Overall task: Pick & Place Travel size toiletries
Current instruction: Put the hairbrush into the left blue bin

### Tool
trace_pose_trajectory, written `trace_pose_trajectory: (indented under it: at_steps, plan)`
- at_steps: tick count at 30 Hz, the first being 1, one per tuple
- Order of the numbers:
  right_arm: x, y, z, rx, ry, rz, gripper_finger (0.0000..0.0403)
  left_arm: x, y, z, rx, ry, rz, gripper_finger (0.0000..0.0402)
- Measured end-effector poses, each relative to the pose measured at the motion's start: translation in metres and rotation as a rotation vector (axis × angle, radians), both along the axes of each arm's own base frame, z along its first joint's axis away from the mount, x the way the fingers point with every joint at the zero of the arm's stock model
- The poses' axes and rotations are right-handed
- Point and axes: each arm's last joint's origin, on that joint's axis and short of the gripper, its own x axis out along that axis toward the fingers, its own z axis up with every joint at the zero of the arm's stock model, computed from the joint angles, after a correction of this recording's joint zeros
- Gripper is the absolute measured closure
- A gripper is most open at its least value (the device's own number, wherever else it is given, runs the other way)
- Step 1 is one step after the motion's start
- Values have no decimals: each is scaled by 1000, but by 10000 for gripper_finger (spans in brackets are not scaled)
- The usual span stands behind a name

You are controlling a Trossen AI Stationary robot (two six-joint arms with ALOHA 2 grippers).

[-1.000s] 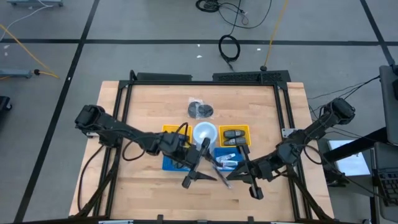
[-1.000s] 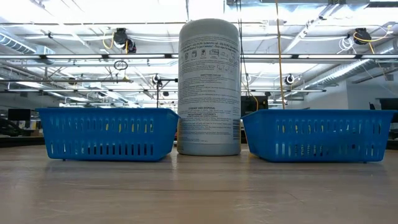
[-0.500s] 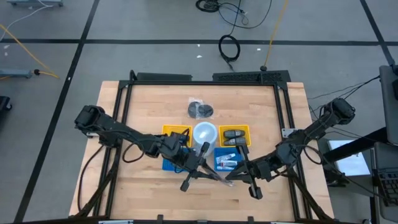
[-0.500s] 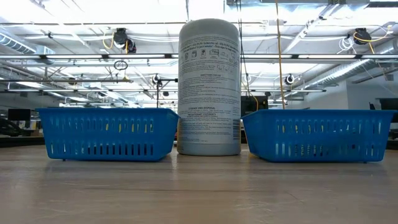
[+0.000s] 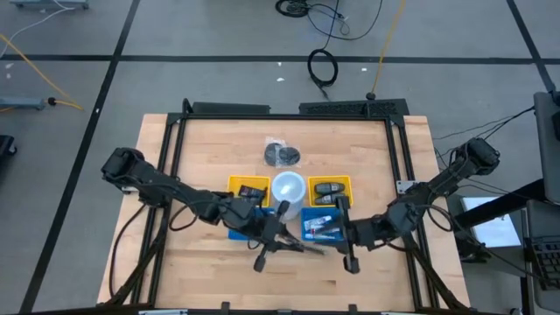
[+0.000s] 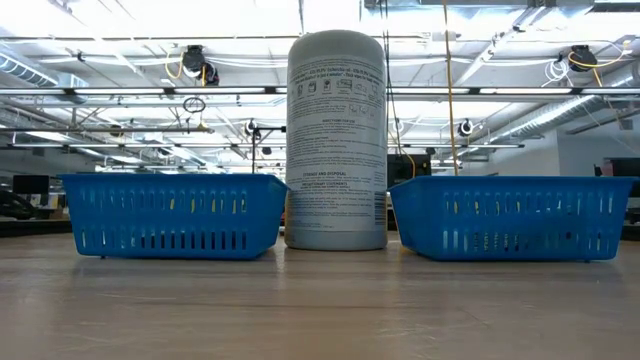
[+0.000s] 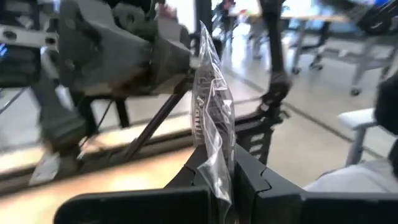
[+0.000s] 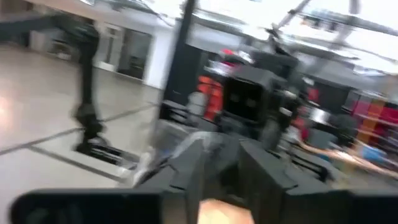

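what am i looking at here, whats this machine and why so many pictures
It is a robot with two dark arms over a wooden table, filmed by four cameras at once: one overhead, one at table height, one on each wrist. On the table stand a white canister, two blue baskets and two yellow trays. The left gripper is shut on a clear plastic bag. The right gripper faces it close by, in front of the baskets.

blue baskets (image 6: pixel 172 214): 2 | white canister (image 6: pixel 336 140): 1 | yellow trays (image 5: pixel 330 185): 2
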Motion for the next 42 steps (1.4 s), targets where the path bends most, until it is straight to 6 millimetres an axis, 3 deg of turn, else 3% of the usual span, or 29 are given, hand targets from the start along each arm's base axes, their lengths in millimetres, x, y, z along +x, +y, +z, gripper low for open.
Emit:
trace_pose_trajectory:
  at_steps: [5, 9, 17, 24, 32, 38, 42]
  plan:
    - [-3, -5, 1, -6, 41, -85, 250, -15, 1, 5, 20, 98, 116, 390]
    - [-7, -7, 1, 25, 84, -124, 229, -34, 0, 13, 21, 183, 222, 390]
    - [-11, -4, -6, 33, 164, -137, 234, -82, -1, 16, 8, 385, 532, 390]
    - [-11, -4, -15, 54, 244, -137, 243, -104, -4, 2, -14, 520, 693, 390]
    - [-11, -4, -19, 65, 280, -139, 243, -108, 0, -10, 4, 608, 767, 390]
    - [-11, -4, -19, 61, 285, -139, 244, -101, -4, -22, 100, 638, 743, 390]
    - [-11, -5, -20, 55, 291, -140, 243, -90, -9, -41, 191, 681, 731, 390]
